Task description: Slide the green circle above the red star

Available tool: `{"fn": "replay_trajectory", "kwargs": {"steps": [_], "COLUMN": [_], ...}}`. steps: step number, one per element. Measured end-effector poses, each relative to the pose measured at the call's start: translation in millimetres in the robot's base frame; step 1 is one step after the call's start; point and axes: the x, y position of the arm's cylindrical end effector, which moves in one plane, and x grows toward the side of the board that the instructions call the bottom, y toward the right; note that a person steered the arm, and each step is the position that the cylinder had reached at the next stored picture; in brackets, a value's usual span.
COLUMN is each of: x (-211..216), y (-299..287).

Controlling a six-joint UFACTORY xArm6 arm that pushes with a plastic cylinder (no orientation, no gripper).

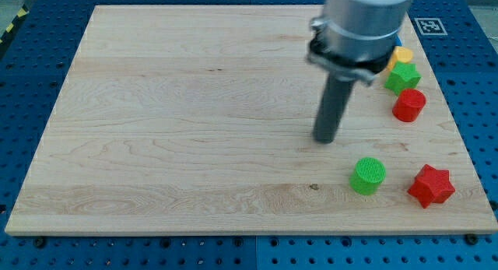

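Wooden board (171, 130), green circle (367, 176), red star (431, 185), green star (403, 77), red block (408, 105), yellow block (403, 54)
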Motion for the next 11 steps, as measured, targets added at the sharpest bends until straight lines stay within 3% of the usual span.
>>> {"fn": "replay_trajectory", "kwargs": {"steps": [1,2,4,8,11], "x": [59.0,84.4,78.7,26.9,-2.6], "y": [-30.7,-26.0,38.7,98.2,101.1]}}
